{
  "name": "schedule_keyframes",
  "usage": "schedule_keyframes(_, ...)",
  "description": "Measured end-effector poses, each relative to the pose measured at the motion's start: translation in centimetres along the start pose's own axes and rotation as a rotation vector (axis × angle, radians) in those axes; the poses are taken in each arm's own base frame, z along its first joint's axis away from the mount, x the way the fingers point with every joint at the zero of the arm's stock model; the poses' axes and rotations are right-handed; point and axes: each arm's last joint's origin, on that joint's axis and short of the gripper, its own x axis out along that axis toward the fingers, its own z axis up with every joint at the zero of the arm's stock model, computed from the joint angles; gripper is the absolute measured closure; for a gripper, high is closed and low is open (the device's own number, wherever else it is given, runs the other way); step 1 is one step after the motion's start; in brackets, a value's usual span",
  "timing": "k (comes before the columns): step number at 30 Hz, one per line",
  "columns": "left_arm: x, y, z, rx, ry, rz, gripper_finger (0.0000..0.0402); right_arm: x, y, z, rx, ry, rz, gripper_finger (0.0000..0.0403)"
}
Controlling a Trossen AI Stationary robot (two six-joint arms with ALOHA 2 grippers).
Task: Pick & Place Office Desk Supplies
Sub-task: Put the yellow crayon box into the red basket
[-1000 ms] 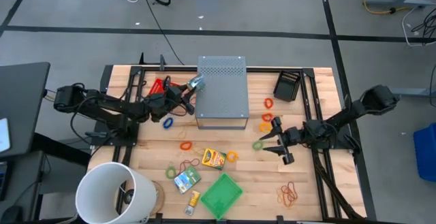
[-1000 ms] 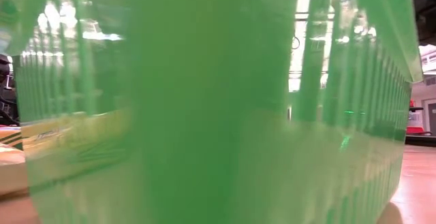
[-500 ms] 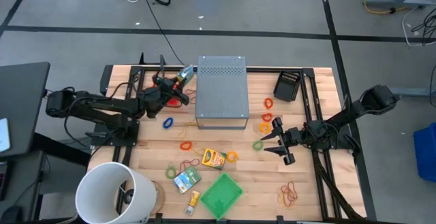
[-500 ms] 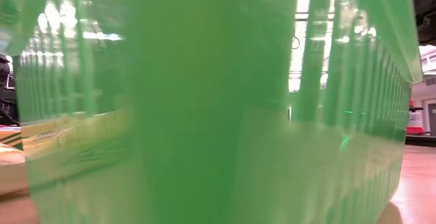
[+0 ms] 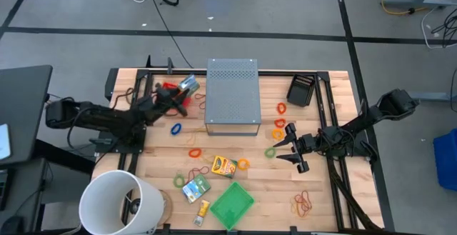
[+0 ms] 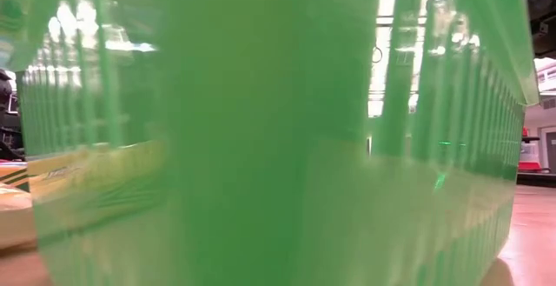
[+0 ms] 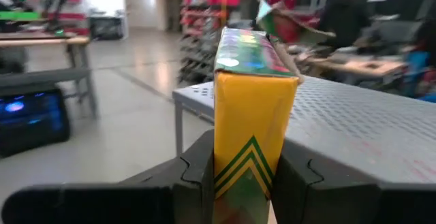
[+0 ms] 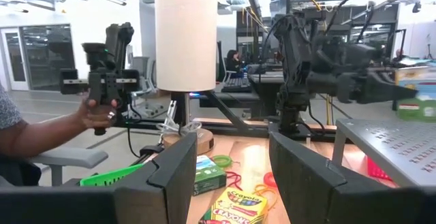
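Table (image 5: 325, 206): pale wood planks, matt, visible grain. Box (image 5: 233, 92): grey sheet metal, perforated top, dull satin. Bucket (image 5: 118, 203): white, smooth, looks plastic. Tray (image 5: 232, 204): green translucent plastic, ribbed, glossy. Crayon pack (image 7: 251, 108): printed card, yellow, slight sheen. Bands (image 5: 303, 205): thin rubber, matt. L fingers (image 7: 197, 166): dark matt plastic.

Wooden table (image 5: 325, 192) under scattered rubber bands (image 5: 303, 205), packets (image 5: 223, 166)
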Motion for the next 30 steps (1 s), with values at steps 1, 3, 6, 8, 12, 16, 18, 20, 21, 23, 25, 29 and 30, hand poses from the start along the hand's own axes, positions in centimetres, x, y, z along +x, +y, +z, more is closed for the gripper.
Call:
schedule_keyframes(1, -0.5, 0.5, -0.4, -0.002, -0.011, -0.019, 0.0302, 0.0, 0.0, 0.0, 0.0, 0.0, 0.0, 0.0213)
schedule_keyframes(3, -0.7, 1.3, -0.7, 0.003, 0.002, -0.015, 0.0303, 0.0, 0.0, 0.0, 0.0, 0.0, 0.0, 0.0213)
schedule_keyframes(6, -0.8, 2.1, -0.8, 0.006, 0.037, 0.029, 0.0304, 0.0, 0.0, 0.0, 0.003, 0.002, -0.002, 0.0213)
schedule_keyframes(8, -0.7, 2.5, -0.8, -0.02, 0.039, 0.056, 0.0304, 0.0, -0.1, 0.0, 0.003, 0.003, -0.004, 0.0213)
schedule_keyframes(12, -0.7, 3.1, -0.9, -0.054, 0.049, 0.131, 0.0304, 0.0, -0.1, 0.0, 0.004, 0.004, -0.015, 0.0213)
schedule_keyframes(16, -0.9, 3.6, -1.8, -0.061, 0.125, 0.27, 0.0304, 0.0, -0.1, 0.0, 0.005, 0.005, -0.023, 0.0213)
schedule_keyframes(18, -1.0, 3.7, -2.1, -0.066, 0.145, 0.318, 0.0304, 0.0, -0.1, -0.1, 0.006, 0.007, -0.023, 0.0213)
schedule_keyframes(20, -1.1, 3.8, -2.4, -0.069, 0.171, 0.354, 0.0304, 0.0, -0.1, -0.1, 0.006, 0.007, -0.023, 0.0213)
schedule_keyframes(21, -1.1, 3.8, -2.5, -0.073, 0.171, 0.367, 0.0304, 0.0, -0.1, -0.1, 0.005, 0.008, -0.023, 0.0213)
schedule_keyframes(23, -1.1, 3.9, -2.6, -0.073, 0.182, 0.388, 0.0304, 0.0, -0.1, -0.1, 0.005, 0.008, -0.023, 0.0213)
schedule_keyframes(25, -1.2, 4.0, -2.9, -0.062, 0.206, 0.413, 0.0304, 0.0, -0.1, -0.1, 0.005, 0.009, -0.023, 0.0213)
schedule_keyframes(29, -1.5, 4.1, -3.5, -0.041, 0.254, 0.464, 0.0304, 0.0, -0.1, -0.1, 0.005, 0.014, -0.023, 0.0213)
schedule_keyframes(30, -1.6, 4.1, -3.6, -0.032, 0.268, 0.476, 0.0304, 0.0, -0.1, -0.1, 0.005, 0.014, -0.023, 0.0213)
